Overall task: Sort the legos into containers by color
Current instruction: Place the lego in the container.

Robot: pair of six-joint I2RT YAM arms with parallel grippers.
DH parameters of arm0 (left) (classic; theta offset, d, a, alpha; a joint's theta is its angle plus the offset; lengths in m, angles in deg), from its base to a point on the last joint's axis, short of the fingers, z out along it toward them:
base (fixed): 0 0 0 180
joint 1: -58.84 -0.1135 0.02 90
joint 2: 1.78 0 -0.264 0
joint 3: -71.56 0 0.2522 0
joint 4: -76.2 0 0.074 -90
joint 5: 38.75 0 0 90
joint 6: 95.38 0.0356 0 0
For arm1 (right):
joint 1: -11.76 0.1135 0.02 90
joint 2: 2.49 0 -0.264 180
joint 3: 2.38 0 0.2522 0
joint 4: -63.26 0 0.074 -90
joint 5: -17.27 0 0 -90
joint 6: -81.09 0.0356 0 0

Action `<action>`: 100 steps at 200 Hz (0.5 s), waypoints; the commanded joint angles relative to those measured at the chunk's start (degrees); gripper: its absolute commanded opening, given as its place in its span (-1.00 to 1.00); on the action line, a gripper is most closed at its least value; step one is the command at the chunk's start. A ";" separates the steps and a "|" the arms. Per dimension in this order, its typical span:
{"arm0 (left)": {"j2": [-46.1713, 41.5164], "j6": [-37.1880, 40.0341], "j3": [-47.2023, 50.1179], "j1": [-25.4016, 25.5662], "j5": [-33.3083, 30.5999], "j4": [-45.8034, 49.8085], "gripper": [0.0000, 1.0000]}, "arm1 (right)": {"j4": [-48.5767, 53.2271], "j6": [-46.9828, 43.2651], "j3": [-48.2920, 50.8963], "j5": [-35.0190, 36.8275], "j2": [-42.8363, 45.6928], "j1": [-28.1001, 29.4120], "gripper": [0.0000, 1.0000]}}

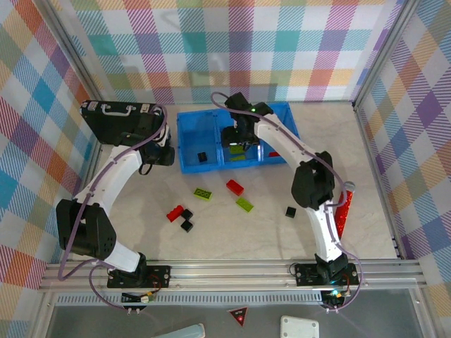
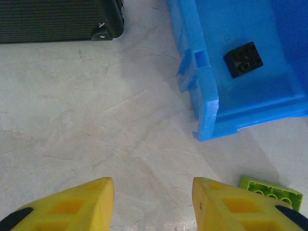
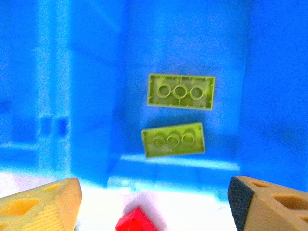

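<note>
The blue bin point(image 1: 184, 141) has three containers side by side. A black lego point(image 1: 202, 156) point(image 2: 243, 58) lies in the left one, two lime-green legos point(image 3: 180, 91) point(image 3: 173, 139) in the middle one, and a red one point(image 1: 275, 153) in the right one. My right gripper point(image 1: 238, 144) point(image 3: 154, 197) hangs open over the middle container with nothing between its fingers. My left gripper point(image 1: 161, 155) point(image 2: 153, 192) stands open and empty over bare table left of the bin's near corner. Loose on the table are a green lego point(image 1: 203, 193) point(image 2: 272, 190), a red one point(image 1: 235, 187), another green point(image 1: 245, 204), a black cube point(image 1: 290, 212), and a red point(image 1: 175, 213) with two black ones point(image 1: 187, 220).
A black briefcase point(image 1: 113, 120) point(image 2: 57, 19) lies at the back left, close to the left arm. Checked walls close in the table at the back and both sides. The loose bricks are spread in front of the bin, between the two arms.
</note>
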 commanded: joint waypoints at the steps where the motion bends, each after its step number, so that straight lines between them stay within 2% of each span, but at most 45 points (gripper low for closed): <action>1: -2.87 -2.00 -2.08 0.85 0.80 4.92 -0.06 | -1.36 -1.83 5.56 -4.39 4.95 0.79 0.59; 44: -4.93 -6.26 0.52 3.72 1.08 8.92 -0.05 | -4.17 -3.69 15.73 -7.95 11.21 2.03 0.54; 100: -9.28 -11.88 9.20 7.06 1.08 9.77 -0.02 | -8.46 -5.31 28.05 -9.35 15.79 3.79 0.46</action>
